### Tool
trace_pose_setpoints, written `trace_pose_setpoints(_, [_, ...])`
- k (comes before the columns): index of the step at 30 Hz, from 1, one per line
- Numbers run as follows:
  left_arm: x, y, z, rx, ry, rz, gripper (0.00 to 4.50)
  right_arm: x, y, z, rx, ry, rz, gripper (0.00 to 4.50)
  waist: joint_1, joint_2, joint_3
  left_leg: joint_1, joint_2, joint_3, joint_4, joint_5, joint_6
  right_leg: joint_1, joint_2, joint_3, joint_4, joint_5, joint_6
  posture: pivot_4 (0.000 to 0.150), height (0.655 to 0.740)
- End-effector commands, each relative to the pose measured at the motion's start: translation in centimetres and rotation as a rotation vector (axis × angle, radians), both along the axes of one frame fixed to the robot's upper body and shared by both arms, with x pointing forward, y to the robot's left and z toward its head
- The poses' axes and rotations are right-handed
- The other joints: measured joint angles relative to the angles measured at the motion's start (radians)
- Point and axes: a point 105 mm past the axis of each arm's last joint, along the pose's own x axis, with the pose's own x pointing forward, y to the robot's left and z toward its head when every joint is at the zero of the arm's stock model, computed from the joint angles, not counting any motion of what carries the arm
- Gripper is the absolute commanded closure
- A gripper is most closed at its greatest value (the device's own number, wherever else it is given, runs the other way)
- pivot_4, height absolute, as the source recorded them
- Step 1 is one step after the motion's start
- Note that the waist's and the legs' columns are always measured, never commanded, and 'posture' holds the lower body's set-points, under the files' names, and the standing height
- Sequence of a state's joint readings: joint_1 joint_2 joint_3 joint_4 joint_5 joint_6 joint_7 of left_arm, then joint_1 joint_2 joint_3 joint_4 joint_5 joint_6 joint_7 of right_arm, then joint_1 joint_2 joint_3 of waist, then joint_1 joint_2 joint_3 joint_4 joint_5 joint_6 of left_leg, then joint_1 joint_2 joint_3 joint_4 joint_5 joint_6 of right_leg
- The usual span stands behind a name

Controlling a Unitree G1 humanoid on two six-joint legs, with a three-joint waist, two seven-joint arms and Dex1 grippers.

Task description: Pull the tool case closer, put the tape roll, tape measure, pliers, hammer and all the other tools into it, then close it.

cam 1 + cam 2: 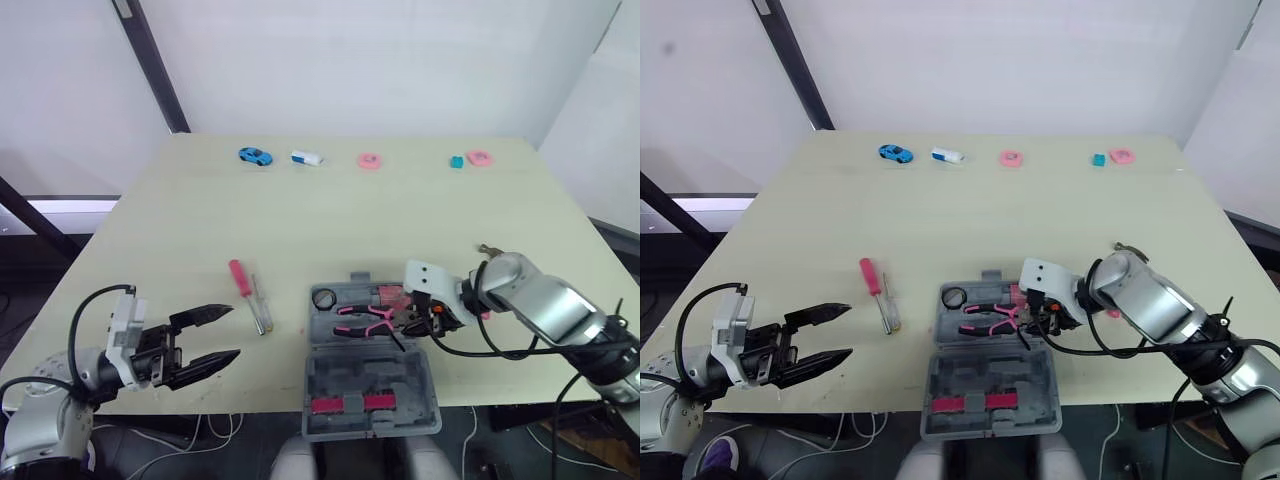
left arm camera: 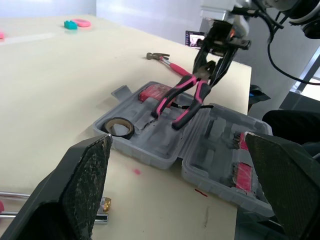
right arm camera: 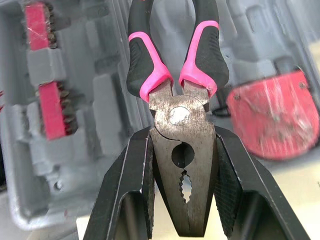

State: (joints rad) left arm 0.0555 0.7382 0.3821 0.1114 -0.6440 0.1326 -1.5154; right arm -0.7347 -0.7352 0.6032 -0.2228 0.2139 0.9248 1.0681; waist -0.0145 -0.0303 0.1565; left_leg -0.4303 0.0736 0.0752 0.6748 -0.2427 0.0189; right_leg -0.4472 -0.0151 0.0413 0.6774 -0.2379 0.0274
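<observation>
The right claw (image 3: 182, 136) is clenching the pliers (image 3: 150, 76) by their metal head, holding them over the open case (image 1: 370, 378) at the table's (image 1: 350, 220) near edge. A tape roll (image 1: 323, 298) and a red tape measure (image 1: 388, 296) are lying inside. The left claw (image 1: 233, 332) is hovering released near the left corner, with two screwdrivers (image 1: 240, 276) lying between it and the case.

Grey tool case (image 1: 371, 388) lies open at lower centre, holding a black tape roll (image 1: 322, 298) and a red tape measure (image 1: 390, 296), with pink-handled pliers (image 1: 362, 318) held above it handles-down. A hammer (image 2: 165, 60) lies to its right, a red screwdriver (image 1: 240, 277) to its left.
</observation>
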Motion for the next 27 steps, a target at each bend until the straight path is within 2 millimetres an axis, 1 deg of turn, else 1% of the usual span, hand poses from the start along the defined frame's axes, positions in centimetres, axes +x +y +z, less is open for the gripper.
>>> trace_pose_setpoints(1, [0.0,0.0,0.3,0.016,-0.022,-0.008,0.0,0.8,1.4,0.4,-0.013,-0.05,0.041,3.51,0.0,0.0,0.0,0.0,0.0,0.0,0.0,0.0,0.0,0.0,0.0,0.0,0.0,0.0,0.0,0.15,0.74])
trace_pose_setpoints(6, [0.1,-0.1,0.2,0.019,-0.022,-0.008,0.0,1.2,2.8,-0.4,-0.033,-0.05,0.073,3.51,0.001,0.0,0.0,0.0,0.0,0.0,0.0,0.0,0.0,0.0,0.0,0.0,0.0,0.0,0.0,0.15,0.74])
trace_pose_setpoints(13, [-0.1,-0.4,-0.1,0.016,-0.024,-0.005,0.0,1.0,4.4,-1.1,-0.038,-0.036,0.132,3.51,0.0,0.0,0.0,0.0,0.0,0.0,0.0,0.0,0.0,0.0,0.0,0.0,0.0,0.0,0.001,0.15,0.74])
trace_pose_setpoints(15, [-0.2,-0.5,-0.2,0.015,-0.023,-0.004,0.0,1.0,4.7,-1.1,-0.03,-0.03,0.141,2.47,-0.001,0.0,0.0,0.0,0.0,0.0,0.0,0.0,0.0,0.0,0.0,0.0,0.0,0.001,0.001,0.15,0.74])
trace_pose_setpoints(16, [-0.2,-0.5,-0.3,0.014,-0.022,-0.004,0.0,1.0,4.7,-1.1,-0.029,-0.029,0.145,2.14,-0.002,0.0,0.0,0.0,0.0,0.0,0.0,0.0,0.0,0.0,0.0,0.0,0.0,0.001,0.001,0.15,0.74])
trace_pose_setpoints(17, [-0.2,-0.5,-0.3,0.013,-0.021,-0.004,0.0,1.1,4.7,-1.1,-0.03,-0.029,0.148,1.69,-0.002,0.0,0.0,0.0,0.0,0.0,0.0,0.0,0.0,0.0,0.0,0.0,0.001,0.001,0.001,0.15,0.74])
trace_pose_setpoints(18, [-0.3,-0.5,-0.3,0.013,-0.02,-0.004,0.0,1.2,4.7,-1.1,-0.029,-0.037,0.15,1.11,-0.002,0.0,0.0,0.0,0.0,0.0,0.0,0.0,0.0,0.0,0.0,0.0,0.001,0.001,0.001,0.15,0.74])
trace_pose_setpoints(20, [-0.4,-0.6,-0.4,0.012,-0.017,-0.007,0.0,1.5,4.6,-0.9,-0.017,-0.069,0.151,0.12,-0.001,0.0,0.0,0.0,0.0,0.0,0.0,0.0,0.0,0.0,0.0,-0.001,0.0,0.001,0.001,0.15,0.74])
trace_pose_setpoints(23, [-0.5,-0.7,-0.5,0.009,-0.016,-0.009,0.0,1.8,4.6,-0.2,0.038,-0.119,0.158,0.12,0.002,0.0,0.0,0.0,0.0,0.0,0.0,0.0,0.0,0.0,0.0,-0.001,0.0,0.0,0.001,0.15,0.74])
trace_pose_setpoints(26, [-0.5,-0.8,-0.5,0.005,-0.017,-0.008,0.0,1.6,4.9,1.2,0.212,-0.172,0.181,0.12,0.003,-0.001,-0.001,0.0,0.0,0.0,0.0,0.0,0.0,0.0,0.0,-0.001,0.0,0.0,0.001,0.15,0.74])
trace_pose_setpoints(27, [-0.5,-0.8,-0.5,0.004,-0.018,-0.008,0.0,1.5,5.1,1.8,0.296,-0.203,0.187,0.12,0.003,-0.001,-0.001,0.0,0.0,0.0,0.0,0.0,0.0,0.0,0.0,-0.001,0.0,0.001,0.001,0.15,0.74])
